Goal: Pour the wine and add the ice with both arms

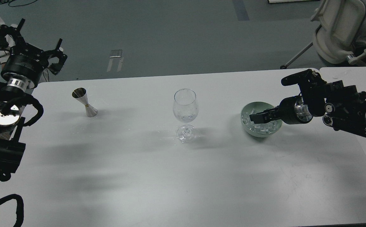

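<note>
No writing can be read anywhere. The white desk (157, 176) has wide bare room in front. The ice (262, 127) sits in a pale bowl (244, 112) at right, where the right tool (255, 118) dips in; its spread I cannot tell. The left tool (36, 42) hangs spread wide off the desk's far-left edge. A glass (185, 108) stands mid-desk, a steel measure (85, 101) left of it. Grey floor lies beyond.

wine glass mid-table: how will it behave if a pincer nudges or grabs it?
The wine glass looks top-heavy: a wide bowl on a thin stem over a small foot, so a push high up would probably tip it. Its clear, smooth wall is likely slippery and fragile under a hard squeeze. It seems nearly empty, so probably light and easy to slide on the table.
</note>
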